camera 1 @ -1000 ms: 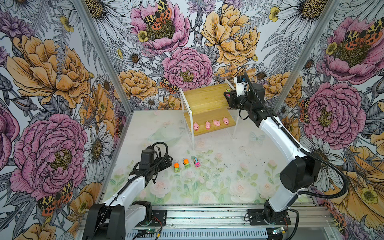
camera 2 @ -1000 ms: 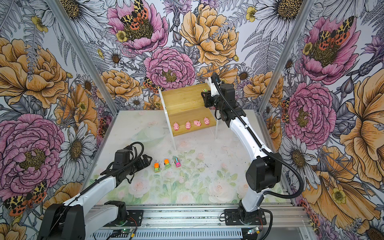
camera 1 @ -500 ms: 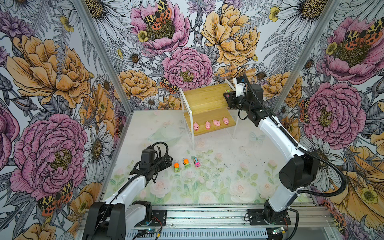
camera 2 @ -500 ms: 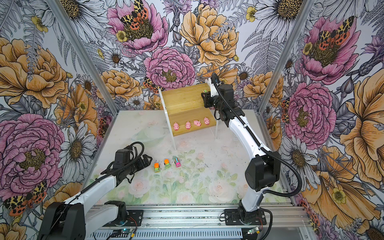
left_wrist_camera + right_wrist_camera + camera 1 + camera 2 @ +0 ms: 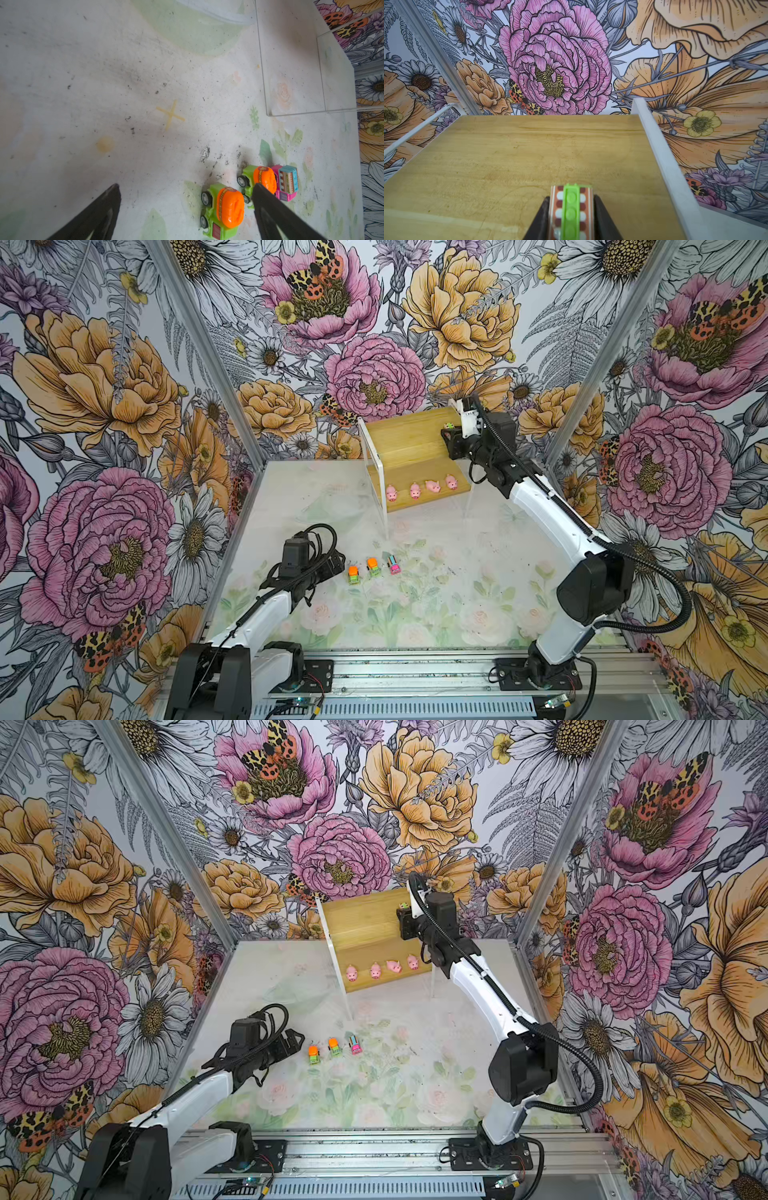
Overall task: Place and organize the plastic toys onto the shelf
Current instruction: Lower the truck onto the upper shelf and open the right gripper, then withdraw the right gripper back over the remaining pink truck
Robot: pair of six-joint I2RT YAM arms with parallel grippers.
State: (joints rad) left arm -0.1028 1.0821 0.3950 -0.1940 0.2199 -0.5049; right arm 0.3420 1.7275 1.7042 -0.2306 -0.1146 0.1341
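The right gripper (image 5: 571, 199) pinches a green-topped toy truck (image 5: 571, 216) between narrowly set jaws, over the upper board (image 5: 519, 149) of the shelf (image 5: 409, 448), close beside the white side rail (image 5: 662, 158); whether its wheels touch the wood I cannot tell. Let go above the board, the wheeled toy may roll off the open front edge onto the four pink pigs (image 5: 432, 486) lined up on the lower board (image 5: 419, 502); a sideways drift may knock the rail. The left gripper (image 5: 186, 185), jaws wide and empty, hovers beside two orange-topped green trucks (image 5: 228, 204) and a pink blue-topped truck (image 5: 287, 182) on the table (image 5: 104, 83); a careless sweep could scatter them.
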